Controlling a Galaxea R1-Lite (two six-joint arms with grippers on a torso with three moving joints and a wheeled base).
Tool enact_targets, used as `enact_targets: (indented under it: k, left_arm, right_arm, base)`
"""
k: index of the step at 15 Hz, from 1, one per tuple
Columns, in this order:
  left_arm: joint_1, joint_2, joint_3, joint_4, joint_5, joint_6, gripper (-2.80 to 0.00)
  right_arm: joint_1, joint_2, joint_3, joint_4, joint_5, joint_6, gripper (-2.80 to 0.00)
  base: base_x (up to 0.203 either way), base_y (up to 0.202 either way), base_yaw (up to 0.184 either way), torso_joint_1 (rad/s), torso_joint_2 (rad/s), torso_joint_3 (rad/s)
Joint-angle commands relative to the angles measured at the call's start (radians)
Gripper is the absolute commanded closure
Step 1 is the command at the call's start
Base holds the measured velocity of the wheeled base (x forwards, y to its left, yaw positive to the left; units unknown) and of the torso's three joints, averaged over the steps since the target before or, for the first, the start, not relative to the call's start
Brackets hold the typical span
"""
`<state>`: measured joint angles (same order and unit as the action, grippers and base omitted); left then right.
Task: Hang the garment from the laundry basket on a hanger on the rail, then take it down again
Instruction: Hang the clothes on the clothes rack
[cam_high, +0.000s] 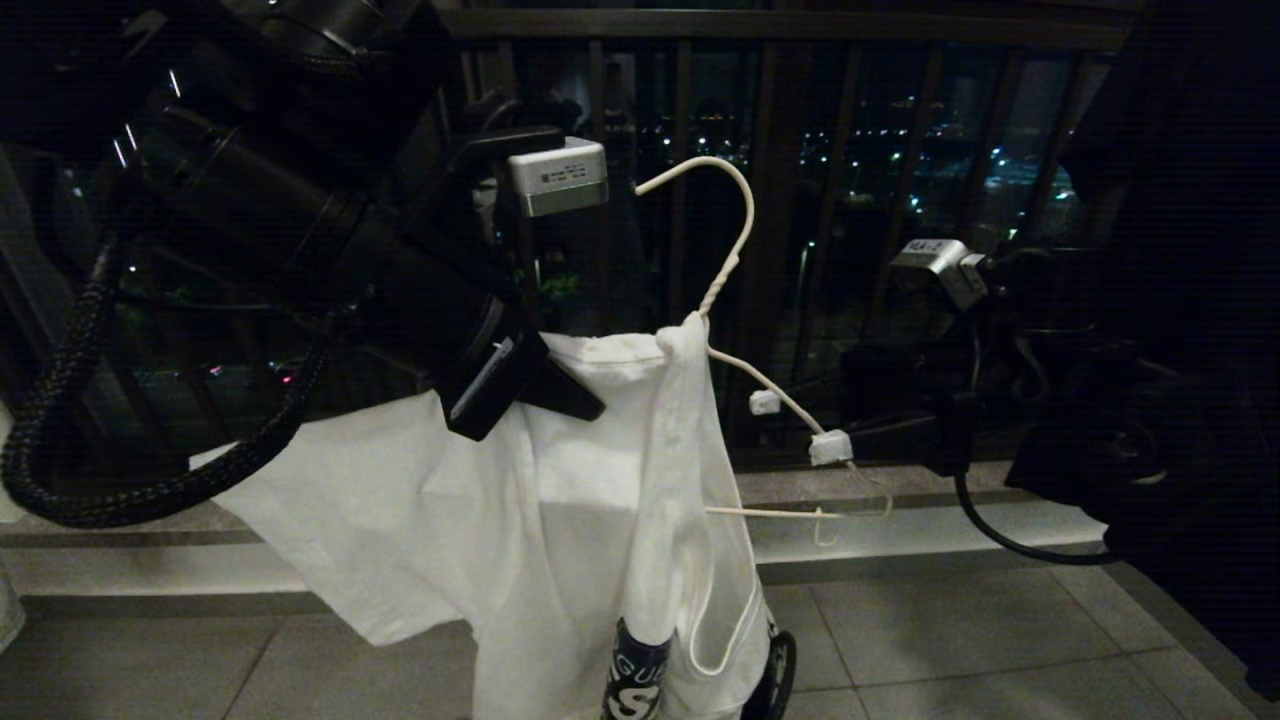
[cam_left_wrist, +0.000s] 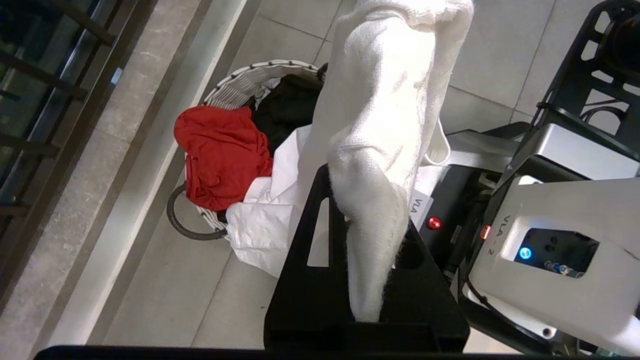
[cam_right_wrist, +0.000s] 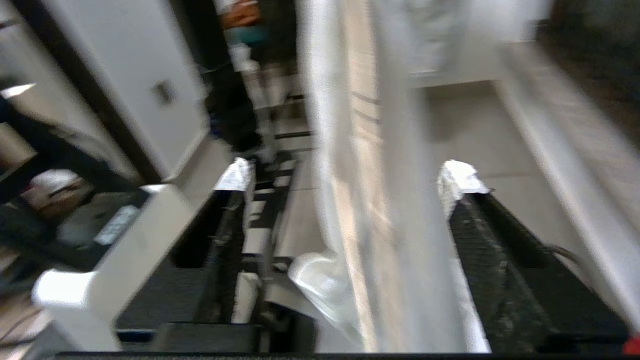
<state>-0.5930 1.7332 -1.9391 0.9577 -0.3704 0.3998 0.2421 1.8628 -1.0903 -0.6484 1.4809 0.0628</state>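
L tool (cam_left_wrist: 367, 280) clamped on garment (cam_high: 560, 480); R tool (cam_right_wrist: 350, 180) wide, w/ hanger (cam_high: 725, 260) nearby.

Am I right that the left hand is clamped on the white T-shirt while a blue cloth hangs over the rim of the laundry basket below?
Not quite: the cloth over the rim of the laundry basket is red, not blue, as the left wrist view shows. The rest holds: the left hand is clamped on the white T-shirt.

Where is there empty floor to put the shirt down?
Bare grey floor tiles lie above and below the round white woven basket in the left wrist view. The basket is crowded: red cloth, black garment, white cloth.
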Motion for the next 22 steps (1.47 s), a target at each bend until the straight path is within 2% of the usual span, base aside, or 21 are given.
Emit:
enact_targets:
  k: [1, 3, 5, 7, 8, 10, 12, 14, 16, 18, 20, 22]
  left_arm:
    - [0.003, -0.030, 0.008, 0.005, -0.003, -0.006, 0.00]
    - [0.008, -0.051, 0.021, 0.007, -0.009, -0.009, 0.00]
    - [0.009, -0.058, 0.019, 0.004, -0.012, -0.010, 0.00]
    - [0.012, -0.067, 0.023, 0.004, -0.015, -0.019, 0.00]
    - [0.017, -0.069, 0.029, 0.003, -0.026, -0.039, 0.00]
    - [0.022, -0.081, 0.042, -0.006, -0.075, -0.061, 0.00]
    - [0.030, -0.081, 0.055, -0.056, -0.089, -0.081, 0.00]
    - [0.030, -0.084, 0.090, -0.104, -0.092, -0.122, 0.00]
    - [0.035, -0.108, 0.177, -0.161, -0.137, -0.130, 0.00]
    - [0.042, -0.137, 0.294, -0.278, -0.175, -0.134, 0.00]
    - [0.053, -0.167, 0.382, -0.381, -0.185, -0.157, 0.00]
    - [0.070, -0.198, 0.427, -0.429, -0.185, -0.190, 0.00]
  right_arm:
    - [-0.065, -0.047, 0.000, 0.004, -0.017, 0.017, -2.80]
    - [-0.122, -0.137, 0.030, 0.006, -0.102, 0.093, -2.80]
    - [-0.174, -0.212, 0.047, 0.007, -0.274, 0.205, -2.80]
    - [-0.208, -0.301, 0.102, 0.007, -0.375, 0.288, -2.80]
    - [-0.227, -0.356, 0.139, 0.010, -0.412, 0.312, 0.00]
    - [-0.267, -0.474, 0.200, 0.053, -0.448, 0.328, 0.00]
    - [-0.289, -0.567, 0.196, 0.244, -0.460, 0.333, 0.00]
    - [-0.293, -0.598, 0.107, 0.436, -0.464, 0.335, 0.00]
    - [-0.292, -0.607, 0.031, 0.585, -0.465, 0.335, 0.00]
    - [-0.271, -0.593, -0.001, 0.638, -0.477, 0.335, 0.00]
    - [-0.235, -0.573, -0.009, 0.665, -0.573, 0.333, 0.00]
    - [-0.158, -0.537, -0.021, 0.697, -0.730, 0.306, 0.00]
  base:
    - [0.000, 0.000, 0.000, 0.000, 0.00, 0.000]
    - [0.000, 0.000, 0.000, 0.000, 0.00, 0.000]
    - [0.000, 0.000, 0.000, 0.000, 0.00, 0.000]
    - [0.000, 0.000, 0.000, 0.000, 0.00, 0.000]
    - [0.000, 0.000, 0.000, 0.000, 0.00, 0.000]
    - [0.000, 0.000, 0.000, 0.000, 0.00, 0.000]
    - [0.000, 0.000, 0.000, 0.000, 0.00, 0.000]
    - [0.000, 0.000, 0.000, 0.000, 0.00, 0.000]
    - [0.000, 0.000, 0.000, 0.000, 0.00, 0.000]
    - [0.000, 0.000, 0.000, 0.000, 0.00, 0.000]
    - [0.000, 0.000, 0.000, 0.000, 0.00, 0.000]
    - [0.000, 0.000, 0.000, 0.000, 0.00, 0.000]
